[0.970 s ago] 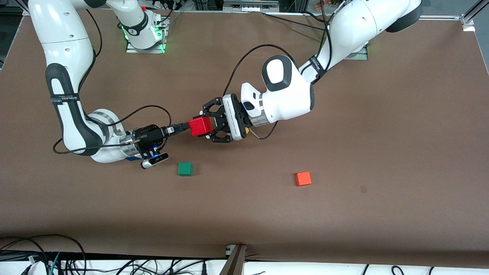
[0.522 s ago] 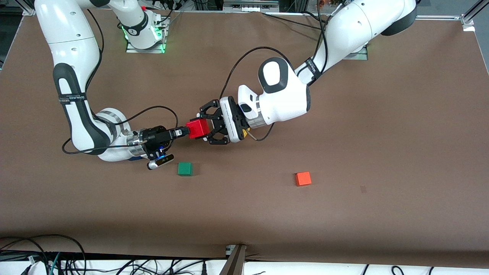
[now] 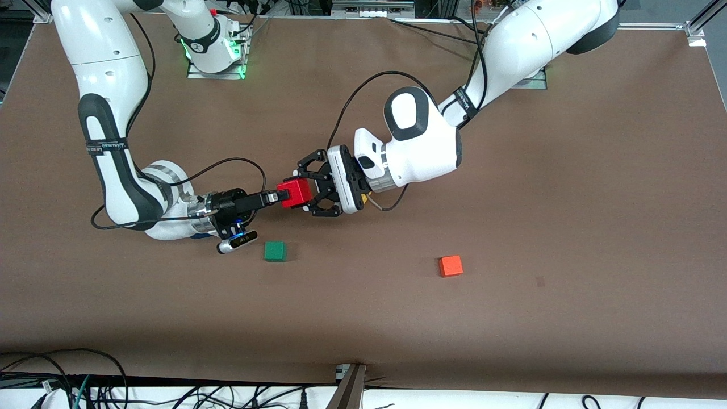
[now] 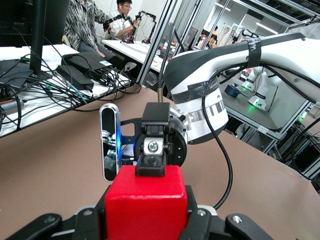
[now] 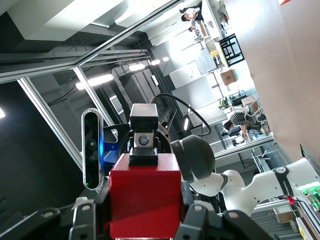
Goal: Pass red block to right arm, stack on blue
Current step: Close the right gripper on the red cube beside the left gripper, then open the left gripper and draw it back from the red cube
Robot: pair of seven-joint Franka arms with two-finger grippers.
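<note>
The red block [image 3: 295, 193] is held in the air over the middle of the table. My left gripper [image 3: 304, 191] is shut on it, its jaws on two opposite faces. The block fills the space between them in the left wrist view [image 4: 146, 202]. My right gripper [image 3: 281, 197] reaches in from the right arm's end. One of its fingers [image 4: 152, 150] lies on the block's top face. In the right wrist view the block [image 5: 145, 200] sits tight between that gripper's pads. The blue block is out of view.
A green cube [image 3: 275, 251] lies on the brown table, nearer the front camera than the two grippers. An orange cube [image 3: 450, 266] lies toward the left arm's end. Cables hang along the table's front edge [image 3: 352, 378].
The left gripper has held the red block almost still. The right gripper has slid forward, so its finger now overlaps the block.
</note>
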